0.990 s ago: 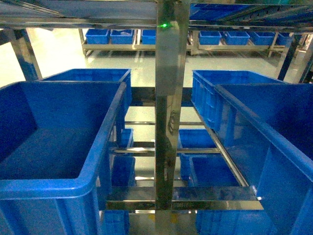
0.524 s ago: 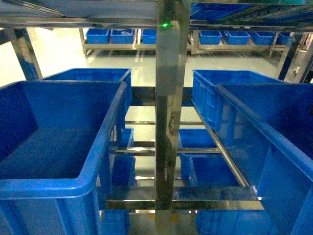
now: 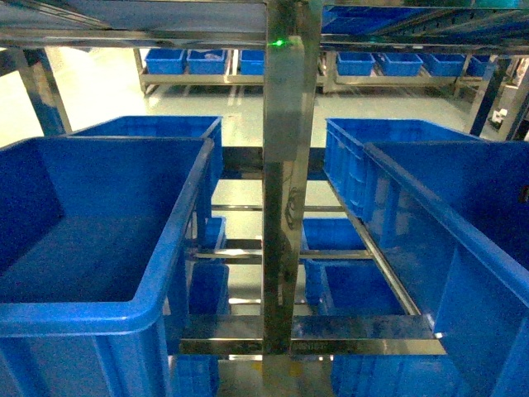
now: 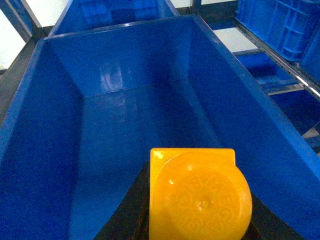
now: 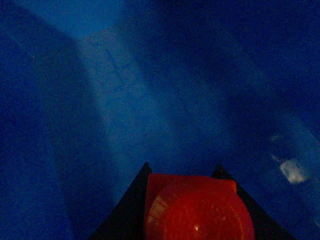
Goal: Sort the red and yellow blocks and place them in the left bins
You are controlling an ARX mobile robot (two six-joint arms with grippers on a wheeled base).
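On the left, the big blue bin sits on the rack, nothing lying in it that I can see. The left hand hangs over its open mouth, pinching the yellow block by its sides, stud facing the camera. The steel post stands in the middle. To the right, another blue bin; the right hand is down inside a dim blue bin, clamped on the red block. I count two blocks, one yellow and one red, and many blue bins along the racks. Both blocks look light, hard and glossy, likely slippery, so gripping the flat sides suits them; dropped, they'd probably bounce.
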